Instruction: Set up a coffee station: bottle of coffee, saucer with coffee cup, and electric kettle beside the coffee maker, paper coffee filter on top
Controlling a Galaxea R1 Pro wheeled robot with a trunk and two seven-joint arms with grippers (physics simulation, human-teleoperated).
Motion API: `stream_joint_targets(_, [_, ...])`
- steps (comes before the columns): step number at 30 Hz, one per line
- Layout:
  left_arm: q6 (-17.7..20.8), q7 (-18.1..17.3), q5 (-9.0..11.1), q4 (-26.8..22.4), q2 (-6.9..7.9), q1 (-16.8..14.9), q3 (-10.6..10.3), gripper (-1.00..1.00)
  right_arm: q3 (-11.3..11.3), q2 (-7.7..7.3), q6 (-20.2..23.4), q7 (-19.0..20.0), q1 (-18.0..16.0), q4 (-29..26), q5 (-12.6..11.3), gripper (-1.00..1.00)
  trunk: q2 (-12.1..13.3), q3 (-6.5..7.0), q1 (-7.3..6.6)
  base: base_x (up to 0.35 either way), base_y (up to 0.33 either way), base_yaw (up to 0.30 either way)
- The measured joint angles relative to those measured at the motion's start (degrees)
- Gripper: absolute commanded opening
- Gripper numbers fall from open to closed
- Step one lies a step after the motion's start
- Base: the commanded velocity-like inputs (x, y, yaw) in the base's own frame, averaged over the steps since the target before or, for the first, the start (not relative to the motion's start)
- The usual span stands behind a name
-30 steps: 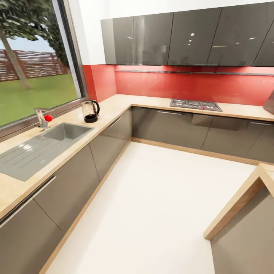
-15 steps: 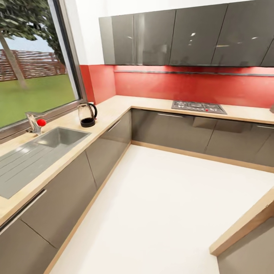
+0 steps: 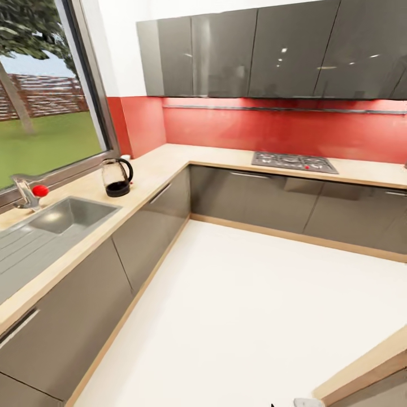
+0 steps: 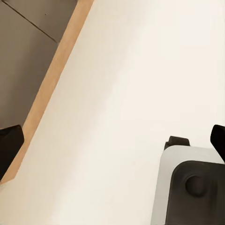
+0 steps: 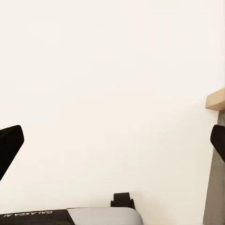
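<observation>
The electric kettle (image 3: 116,177), clear glass with a black base and handle, stands on the light wooden countertop (image 3: 164,161) under the window, between the sink and the corner. In the left wrist view my left gripper (image 4: 112,145) hangs open over the white floor beside a cabinet's wooden plinth (image 4: 51,79), with nothing between its black fingertips (image 4: 9,147). My right gripper (image 5: 112,143) is open too, above bare floor, its fingertips (image 5: 9,145) far apart.
A steel sink (image 3: 62,215) with a red-knobbed tap (image 3: 31,192) lies left of the kettle. A gas hob (image 3: 294,162) sits on the back counter under grey wall cabinets (image 3: 254,53). An island counter's corner (image 3: 367,367) juts in at the near right. The floor (image 3: 243,305) between is open.
The whole picture has shifted, so the camera moved: the kettle and sink slid left in the picture, and the island corner dropped toward the bottom right. Nothing on the counters moved.
</observation>
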Motion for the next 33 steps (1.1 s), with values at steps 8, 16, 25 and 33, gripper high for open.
stream_joint_targets(8, [-0.1, 0.0, 0.1, 0.2, 0.12, 0.1, 0.0, 1.0, 0.0, 0.0, -0.1, 0.0, 0.0, 0.0, 0.0, 1.0, 0.0, 0.0, 0.0, 0.317, -0.091, -0.22])
stream_joint_targets(16, [-0.1, 0.0, 0.1, -0.3, 0.2, 0.4, 0.0, 1.0, 0.1, -1.42, -0.2, 0.1, 0.0, -0.1, 0.0, 1.0, 0.0, 0.0, 0.0, 0.337, -0.002, -0.018])
stream_joint_targets(25, [0.0, 0.0, 0.0, -0.5, 0.21, 0.4, 0.0, 1.0, 0.2, -1.46, -0.2, 0.1, 0.0, 0.0, 0.1, 1.0, 0.0, 0.0, 0.0, 0.338, 0.0, 0.0])
stream_joint_targets(33, [0.0, 0.1, -0.1, -0.5, 0.38, 0.4, 0.0, 1.0, 0.0, -1.43, -0.2, 0.0, 0.0, 0.0, -0.1, 1.0, 0.0, 0.0, 0.0, 0.338, 0.0, 0.0])
